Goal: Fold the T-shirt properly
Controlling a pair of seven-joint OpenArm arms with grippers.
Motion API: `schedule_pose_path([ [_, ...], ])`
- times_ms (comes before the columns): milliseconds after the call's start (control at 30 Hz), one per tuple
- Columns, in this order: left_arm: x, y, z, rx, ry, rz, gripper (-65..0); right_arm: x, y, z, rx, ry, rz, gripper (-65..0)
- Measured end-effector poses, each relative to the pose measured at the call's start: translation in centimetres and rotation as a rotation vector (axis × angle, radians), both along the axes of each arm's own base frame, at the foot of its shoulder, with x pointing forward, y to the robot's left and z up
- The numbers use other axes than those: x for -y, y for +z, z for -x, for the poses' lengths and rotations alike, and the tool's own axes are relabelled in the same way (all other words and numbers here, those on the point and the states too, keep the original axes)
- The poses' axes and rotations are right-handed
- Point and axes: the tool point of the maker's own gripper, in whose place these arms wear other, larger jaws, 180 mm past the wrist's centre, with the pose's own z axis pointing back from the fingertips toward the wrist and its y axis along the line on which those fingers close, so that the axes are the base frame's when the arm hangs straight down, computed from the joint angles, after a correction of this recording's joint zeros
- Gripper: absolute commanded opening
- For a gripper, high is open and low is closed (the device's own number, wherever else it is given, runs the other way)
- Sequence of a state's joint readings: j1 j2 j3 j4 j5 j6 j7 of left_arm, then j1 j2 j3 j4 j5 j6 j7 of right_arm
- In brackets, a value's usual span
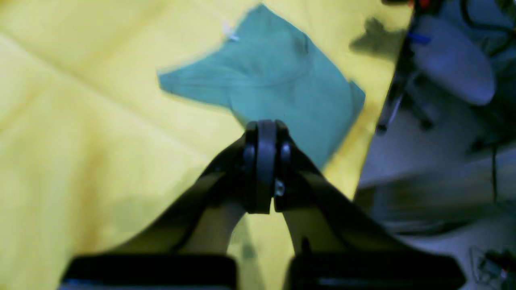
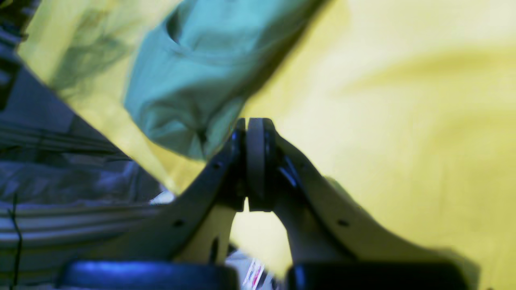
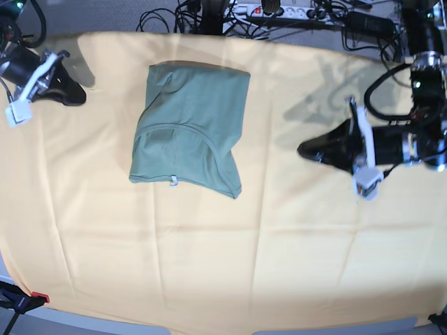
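The sage-green T-shirt (image 3: 188, 125) lies bunched into a rough rectangle on the yellow-orange cloth (image 3: 209, 244), left of centre, with its neck and small white tag (image 3: 172, 183) toward the front. My left gripper (image 3: 303, 149) hovers shut and holding nothing to the shirt's right, well apart from it. In the left wrist view the shirt (image 1: 278, 76) lies beyond the closed left gripper (image 1: 266, 125). My right gripper (image 3: 79, 99) hovers shut at the far left edge. Its camera shows the shirt (image 2: 193, 68) just past the closed right gripper (image 2: 254, 121), not touching.
Cables and a power strip (image 3: 272, 10) run behind the table's back edge. A red clamp (image 3: 38, 298) pins the cloth at the front left corner. A chair (image 1: 451, 60) stands beyond the table edge in the left wrist view.
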State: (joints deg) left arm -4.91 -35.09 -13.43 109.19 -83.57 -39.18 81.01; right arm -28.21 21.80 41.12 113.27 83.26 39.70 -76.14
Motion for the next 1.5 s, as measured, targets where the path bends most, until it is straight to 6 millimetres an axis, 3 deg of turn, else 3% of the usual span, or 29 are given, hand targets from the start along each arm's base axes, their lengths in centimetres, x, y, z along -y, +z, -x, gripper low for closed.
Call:
schedule_pose_path([
  [167, -1.8, 0.1, 4.1, -0.014, 0.023, -0.107, -65.0, 1.3, 0.0, 4.0, -0.074, -0.024, 0.081, -65.0],
  [300, -3.2, -1.2, 8.0, -0.09, 0.043, -0.179, -65.0, 2.2, 0.5, 7.9, -0.155, -0.031, 0.161, -65.0],
  [467, -5.0, -3.1, 12.5, -0.249, 0.099, -0.23, -65.0, 3.1, -0.4, 13.4, -0.343, -0.022, 0.209, -65.0],
  [600, -6.0, -5.3, 18.2, -0.464, 0.108, -0.265, -65.0, 2.8, -1.2, 18.0, -0.504, -0.02, 0.202, -65.0],
  [733, -7.5, -8.2, 26.0, -0.743, 0.164, -0.395, -65.0, 1.7, -2.2, 21.9, -0.635, -0.051, 0.13, -65.0],
  [800, -6.8, -8.2, 28.6, -0.839, 0.206, -0.35, -65.0, 0.9, -3.2, 23.5, -0.7, -0.055, 0.064, -65.0],
  [900, -6.5, -8.9, 30.5, -0.904, 0.266, -0.298, -65.0, -1.1, -5.4, 26.0, -0.805, -0.058, -0.061, -65.0],
  [1067, -6.8, -13.4, 34.4, -1.072, 0.312, -0.292, -65.0, -2.7, -12.1, 28.7, -0.916, -0.073, -0.071, -65.0],
  [1200, -6.9, -19.4, 35.4, -1.147, 0.381, -0.313, -65.0, -2.6, -17.2, 28.5, -0.955, -0.079, -0.058, -65.0],
  [1367, -7.8, -27.5, 34.3, -1.162, 0.477, -0.382, -65.0, -2.1, -23.5, 27.4, -0.931, -0.143, 0.0, -65.0],
  [1500, -6.6, -32.2, 32.1, -1.15, 0.558, -0.353, -65.0, -2.6, -27.4, 25.8, -0.856, -0.14, 0.05, -65.0],
])
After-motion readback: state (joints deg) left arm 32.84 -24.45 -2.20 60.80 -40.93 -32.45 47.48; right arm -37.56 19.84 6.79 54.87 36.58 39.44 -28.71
